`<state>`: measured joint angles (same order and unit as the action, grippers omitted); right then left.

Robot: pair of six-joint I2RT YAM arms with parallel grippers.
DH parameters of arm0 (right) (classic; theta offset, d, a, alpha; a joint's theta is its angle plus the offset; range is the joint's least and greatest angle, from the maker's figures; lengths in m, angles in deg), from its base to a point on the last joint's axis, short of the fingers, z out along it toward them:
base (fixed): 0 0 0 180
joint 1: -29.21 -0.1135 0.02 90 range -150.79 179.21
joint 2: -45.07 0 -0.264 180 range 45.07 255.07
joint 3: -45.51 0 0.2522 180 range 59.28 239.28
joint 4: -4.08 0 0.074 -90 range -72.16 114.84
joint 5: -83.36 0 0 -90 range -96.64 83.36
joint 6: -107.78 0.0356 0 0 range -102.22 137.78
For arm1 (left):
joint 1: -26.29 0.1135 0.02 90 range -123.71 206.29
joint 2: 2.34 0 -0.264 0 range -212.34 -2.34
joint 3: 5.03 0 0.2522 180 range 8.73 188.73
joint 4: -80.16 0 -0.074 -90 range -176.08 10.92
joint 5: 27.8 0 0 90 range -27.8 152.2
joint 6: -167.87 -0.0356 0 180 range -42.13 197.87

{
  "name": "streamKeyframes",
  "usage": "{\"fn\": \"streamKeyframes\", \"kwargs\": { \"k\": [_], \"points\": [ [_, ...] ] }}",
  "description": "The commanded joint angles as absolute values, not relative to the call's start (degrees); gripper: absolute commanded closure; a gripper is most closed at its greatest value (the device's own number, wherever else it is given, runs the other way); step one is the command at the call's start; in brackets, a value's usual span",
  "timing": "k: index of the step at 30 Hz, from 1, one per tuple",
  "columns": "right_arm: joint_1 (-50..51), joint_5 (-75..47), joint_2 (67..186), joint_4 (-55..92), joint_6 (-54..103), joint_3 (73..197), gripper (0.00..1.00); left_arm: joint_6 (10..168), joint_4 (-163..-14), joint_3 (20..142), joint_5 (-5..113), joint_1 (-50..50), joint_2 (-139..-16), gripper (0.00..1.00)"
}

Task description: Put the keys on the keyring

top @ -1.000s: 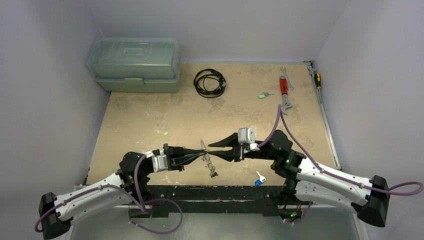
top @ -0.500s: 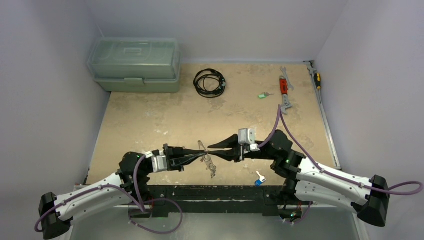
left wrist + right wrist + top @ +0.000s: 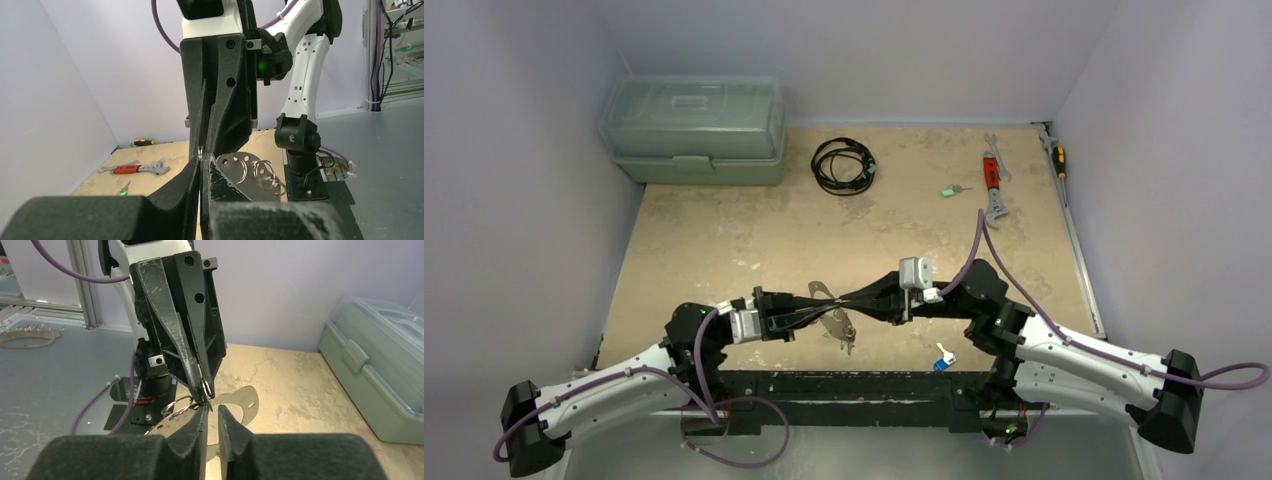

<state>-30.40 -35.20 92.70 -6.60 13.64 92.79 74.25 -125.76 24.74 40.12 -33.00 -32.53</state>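
Two-armed ring steadying at six o'clock: left gripper (image 3: 204,390) clamps the keyring (image 3: 822,290), right gripper (image 3: 212,415) narrow-jawed, hold untellable; next probably needs the blue key (image 3: 941,358) fetched.

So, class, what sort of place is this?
Probably a robotics lab workcell: a left arm and right arm bolted at a walled-in table, with a toolbox and wrench laid out.

Soft, even light fills the scene, leaving faint shadows on the table (image 3: 724,240). Wrist views blur their nearest foreground.
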Motion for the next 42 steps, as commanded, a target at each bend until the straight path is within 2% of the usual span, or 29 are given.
{"fn": "streamKeyframes", "kwargs": {
  "k": [1, 4, 7, 13, 15, 20, 23, 28, 35, 42],
  "points": [
    [-30.6, -36.6, 93.1, -8.9, 13.1, 95.2, 0.87, 75.0, -129.6, 24.4, 40.8, -33.2, -32.7, 1.00],
    [-30.6, -36.4, 92.9, -9.1, 13.1, 95.2, 0.90, 75.1, -129.6, 24.2, 40.8, -33.2, -32.7, 1.00],
    [-30.6, -36.6, 93.0, -9.3, 13.2, 95.4, 1.00, 75.1, -129.5, 24.1, 40.8, -33.2, -32.8, 1.00],
    [-30.6, -35.5, 93.3, -7.8, 12.2, 95.7, 1.00, 74.5, -127.3, 24.5, 40.8, -33.2, -33.3, 1.00],
    [-30.6, -33.4, 93.4, -6.3, 10.5, 96.1, 1.00, 74.2, -125.2, 25.2, 40.4, -33.2, -33.2, 0.91],
    [-30.6, -27.9, 93.6, -4.1, 7.3, 96.5, 1.00, 73.9, -118.7, 27.6, 41.8, -33.2, -32.8, 0.59],
    [-30.6, -24.2, 94.2, -3.2, 5.7, 96.6, 1.00, 74.0, -115.0, 29.0, 43.6, -33.2, -31.9, 0.50],
    [-30.7, -18.7, 95.1, -2.9, 3.2, 96.1, 1.00, 75.5, -111.6, 30.2, 47.4, -33.2, -29.4, 0.47],
    [-32.5, -10.0, 97.3, -2.6, -1.8, 96.0, 1.00, 81.4, -102.6, 34.2, 60.7, -33.3, -28.5, 0.42],
    [-34.5, -7.5, 98.4, -0.8, -3.7, 97.0, 1.00, 87.4, -89.4, 43.3, 68.2, -33.3, -32.2, 0.47]
  ]
}}
